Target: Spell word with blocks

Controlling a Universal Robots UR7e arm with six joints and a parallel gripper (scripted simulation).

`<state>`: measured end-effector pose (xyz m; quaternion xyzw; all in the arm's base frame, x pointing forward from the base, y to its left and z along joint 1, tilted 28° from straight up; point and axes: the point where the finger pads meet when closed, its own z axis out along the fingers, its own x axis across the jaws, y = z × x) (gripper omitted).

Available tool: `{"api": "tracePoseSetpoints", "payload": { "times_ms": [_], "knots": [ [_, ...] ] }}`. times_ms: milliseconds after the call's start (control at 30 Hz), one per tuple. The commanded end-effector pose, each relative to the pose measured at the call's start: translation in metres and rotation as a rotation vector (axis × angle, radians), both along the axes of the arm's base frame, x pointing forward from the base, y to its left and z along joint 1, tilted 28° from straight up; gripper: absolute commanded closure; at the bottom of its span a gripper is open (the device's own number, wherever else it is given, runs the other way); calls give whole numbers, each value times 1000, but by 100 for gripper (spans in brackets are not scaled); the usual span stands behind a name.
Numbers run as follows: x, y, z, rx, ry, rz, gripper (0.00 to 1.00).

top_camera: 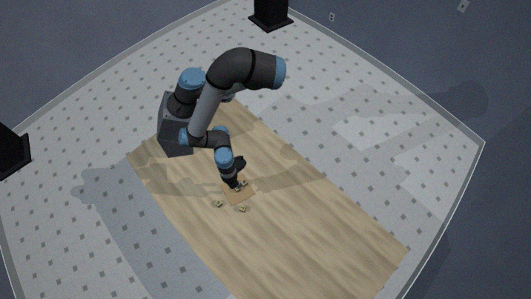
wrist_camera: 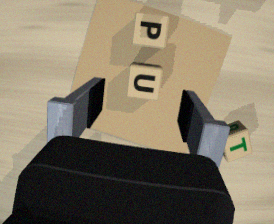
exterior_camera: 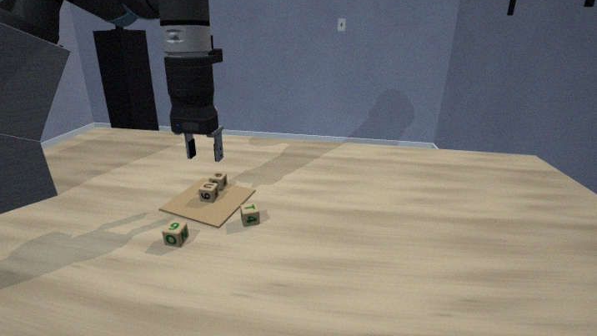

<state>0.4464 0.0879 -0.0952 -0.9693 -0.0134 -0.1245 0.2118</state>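
A tan mat [exterior_camera: 208, 203] lies on the wooden table; it also shows in the wrist view [wrist_camera: 150, 76] and in the top view [top_camera: 239, 193]. Two blocks sit on it one behind the other: one with P on top [wrist_camera: 149, 30] [exterior_camera: 218, 179] and one with U on top [wrist_camera: 145, 83] [exterior_camera: 208, 192]. The T block [exterior_camera: 249, 214] [wrist_camera: 238, 143] lies on the table just off the mat's edge. A block with 9 on top and O on its side [exterior_camera: 175, 233] lies off the mat on the table. My gripper [exterior_camera: 203, 147] [wrist_camera: 141, 100] hangs above the U block, open and empty.
The robot's base [top_camera: 169, 123] stands at the table's end near the mat. A black pillar [exterior_camera: 125, 79] stands by the far wall. The table's far edge [exterior_camera: 308, 136] runs behind the mat.
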Motion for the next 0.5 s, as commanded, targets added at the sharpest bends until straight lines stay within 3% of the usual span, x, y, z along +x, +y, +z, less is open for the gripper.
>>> {"api": "tracePoseSetpoints", "payload": {
  "times_ms": [0,467],
  "knots": [
    [4,-1,1,7,10,-30,0],
    [16,-2,2,57,98,-212,0]
  ]
}}
